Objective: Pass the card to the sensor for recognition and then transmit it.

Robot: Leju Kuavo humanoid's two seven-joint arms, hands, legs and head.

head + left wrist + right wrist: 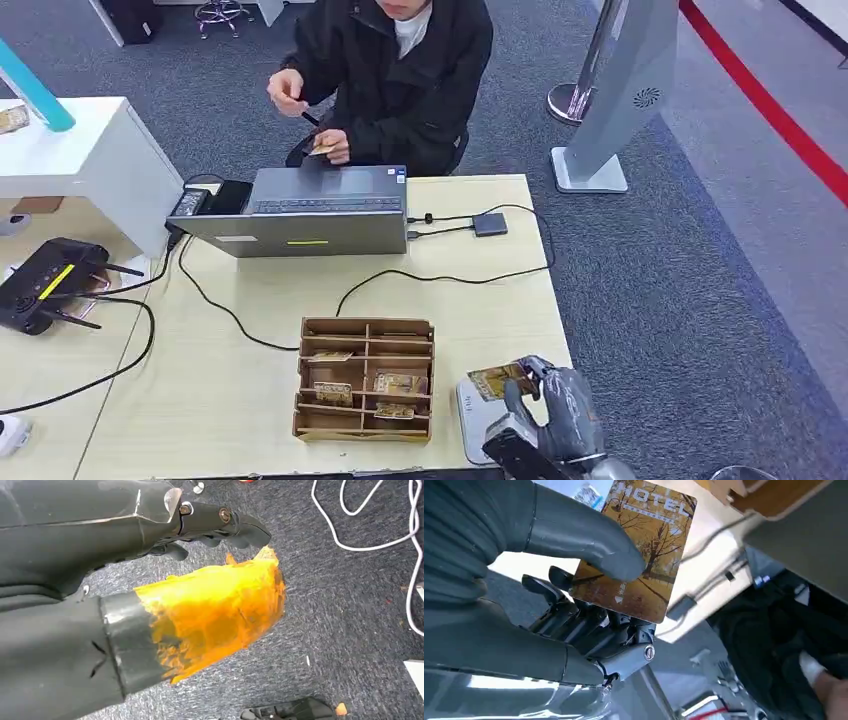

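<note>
My right hand (556, 408) is at the table's near right corner. It pinches a card (497, 381) with an autumn-tree picture just above a white flat sensor (470, 418), which the hand partly hides. In the right wrist view the thumb (589, 542) presses the card (644, 555), printed HOTEL, against the dark fingers (589, 625). My left hand (190, 580) hangs over grey carpet with an orange-covered thumb (220, 610), its fingers apart and holding nothing.
A wooden divided box (366, 378) with several cards stands left of the sensor. A laptop (310, 212) and cables (440, 275) lie at the far side. Behind it sits a person in black (400, 70), holding a card (322, 148). A router (45, 283) is on the left table.
</note>
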